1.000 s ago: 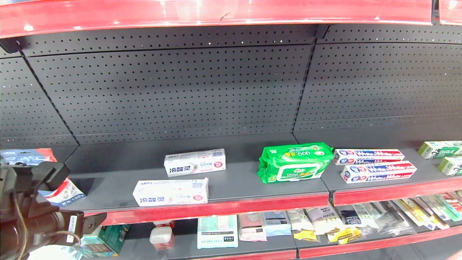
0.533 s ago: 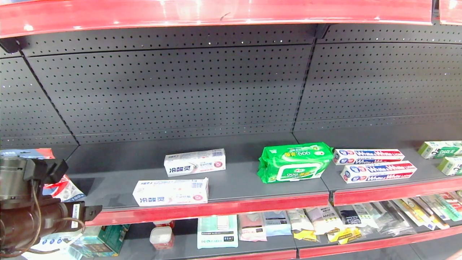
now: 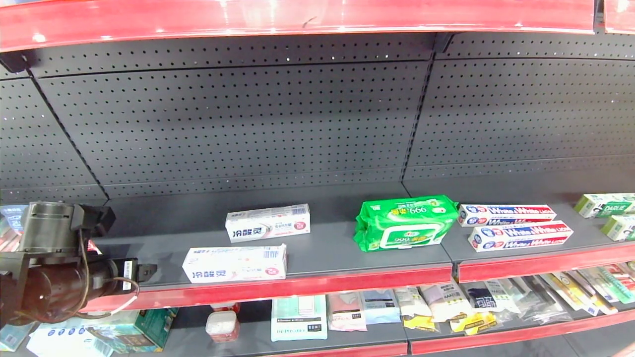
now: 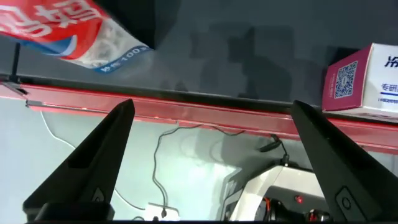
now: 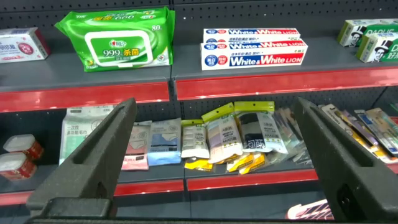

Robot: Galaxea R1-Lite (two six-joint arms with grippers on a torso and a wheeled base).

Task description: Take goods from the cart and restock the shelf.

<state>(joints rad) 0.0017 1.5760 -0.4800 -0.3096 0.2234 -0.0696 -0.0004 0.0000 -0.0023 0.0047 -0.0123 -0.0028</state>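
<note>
The grey shelf with a red front edge (image 3: 317,286) carries two white toothpaste boxes (image 3: 268,223) (image 3: 234,263), a green wipes pack (image 3: 404,223) and two white, red and blue toothpaste boxes (image 3: 520,236). My left gripper (image 3: 124,244) hangs open and empty at the shelf's left end, in front of a red, white and blue bag (image 4: 68,34) lying on the shelf. In the left wrist view the left gripper (image 4: 212,104) spans the red edge, with a toothpaste box (image 4: 367,81) to one side. My right gripper (image 5: 216,102) is open and empty, facing the packets on the lower shelf.
Green boxes (image 3: 605,205) sit at the shelf's far right. The lower shelf (image 3: 347,342) holds packets, a small jar (image 3: 222,326) and several flat packs (image 5: 227,134). Bare shelf lies behind and between the toothpaste boxes and the wipes. A red upper shelf (image 3: 297,17) overhangs.
My left arm's wrist has shifted right, and now covers most of the bag. The gripper stays open. The goods on the shelf have not moved.
</note>
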